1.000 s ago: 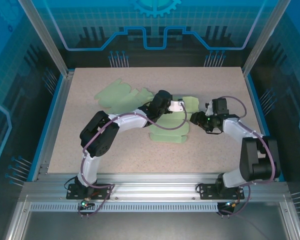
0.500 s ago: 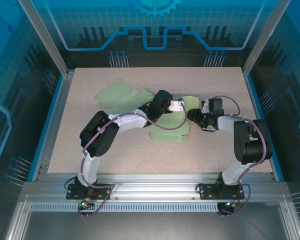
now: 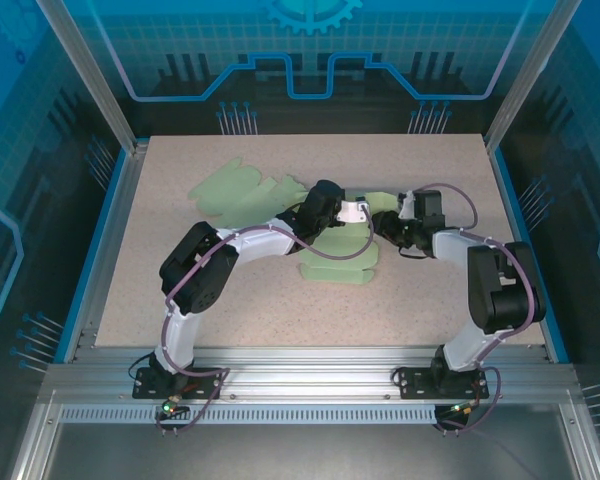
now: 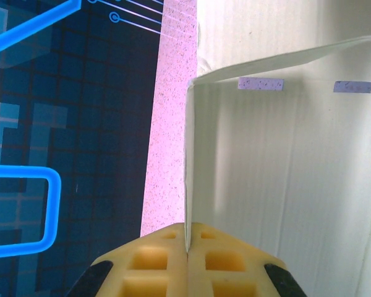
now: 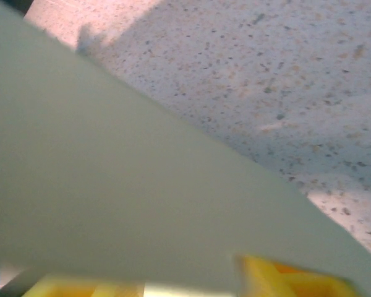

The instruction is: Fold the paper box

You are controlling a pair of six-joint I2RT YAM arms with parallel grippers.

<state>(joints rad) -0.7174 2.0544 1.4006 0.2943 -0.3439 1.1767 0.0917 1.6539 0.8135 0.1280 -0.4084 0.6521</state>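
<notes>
Early: paper box blank (image 3: 340,266) mid-frame lay mostly flat | left gripper (image 4: 187,251) clamped one raised flap (image 4: 235,124) | right gripper (image 3: 382,224) jaws: couldn't tell

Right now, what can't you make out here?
Right claw jaws: too small in top view; the blurred paper box hides most of them in right wrist view.
Box middle panels: top view, left arm lies over them.
Box far flaps: left wrist view, cut off by right edge.

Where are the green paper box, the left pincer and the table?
paper box (image 3: 345,270), top view, its flat near flap.
left pincer (image 4: 187,247), left wrist view, where its yellow fingertips meet on a flap edge.
table (image 3: 430,300), top view, bare speckled surface.
</notes>
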